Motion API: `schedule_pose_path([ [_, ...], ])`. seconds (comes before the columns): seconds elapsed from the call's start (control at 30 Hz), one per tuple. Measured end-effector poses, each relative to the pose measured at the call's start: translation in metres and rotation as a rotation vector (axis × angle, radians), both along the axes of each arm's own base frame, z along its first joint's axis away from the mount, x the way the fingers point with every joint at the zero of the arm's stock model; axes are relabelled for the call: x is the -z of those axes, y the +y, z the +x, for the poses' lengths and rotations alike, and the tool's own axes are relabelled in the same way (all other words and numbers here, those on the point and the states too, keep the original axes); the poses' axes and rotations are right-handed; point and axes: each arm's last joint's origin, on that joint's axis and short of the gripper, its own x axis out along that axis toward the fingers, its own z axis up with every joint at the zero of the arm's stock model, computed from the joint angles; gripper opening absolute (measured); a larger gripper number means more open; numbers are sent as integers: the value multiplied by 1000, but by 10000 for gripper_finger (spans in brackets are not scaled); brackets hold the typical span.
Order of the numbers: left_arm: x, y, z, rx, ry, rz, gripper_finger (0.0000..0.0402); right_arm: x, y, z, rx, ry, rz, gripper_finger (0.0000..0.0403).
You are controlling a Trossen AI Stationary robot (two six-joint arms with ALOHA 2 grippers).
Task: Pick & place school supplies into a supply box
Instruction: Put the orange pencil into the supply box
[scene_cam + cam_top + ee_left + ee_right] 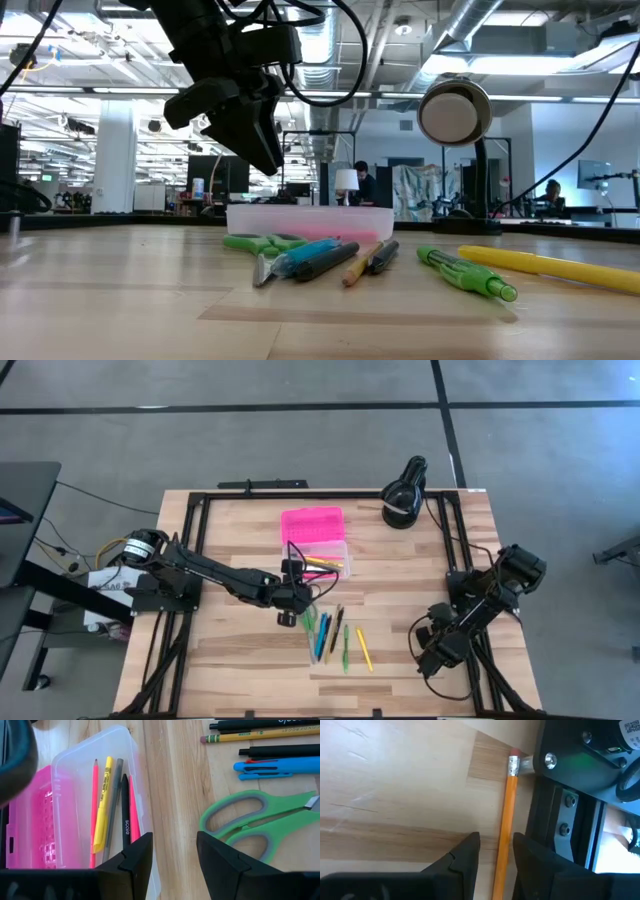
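The supply box (318, 550) has a clear base and a pink lid (312, 523) folded open beside it. In the left wrist view the base (90, 755) holds several pens and pencils. Green-handled scissors (240, 820) and several pens (335, 635) lie on the table just near of the box. My left gripper (175, 852) is open and hovers above the table between box and scissors (265, 242), fingers pointing down (268, 160). My right gripper (496, 845) is open at the table's right edge (430, 645). An orange pencil (510, 795) lies between its fingers. My right gripper has the orange pencil running lengthwise between its two fingers, close beside one finger (530, 855). The pencil's eraser end (514, 764) points away from the gripper toward the dark frame. Whether a finger touches the pencil, I cannot tell.
A black round lamp (403, 495) stands at the far right of the table. A yellow pen (550, 265) and a green pen (465, 272) lie right of the pile. A dark metal frame (570, 820) runs along the table's edges. Bare wood lies near and left.
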Motion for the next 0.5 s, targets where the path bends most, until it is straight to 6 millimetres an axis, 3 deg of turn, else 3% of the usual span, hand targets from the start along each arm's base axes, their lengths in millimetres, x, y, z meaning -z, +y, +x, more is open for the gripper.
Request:
schedule_pose_path([
  [0.5, 0, -1, 0, 7, 4, -17, 148, -10, 6, -12, -27, -79, 65, 120],
])
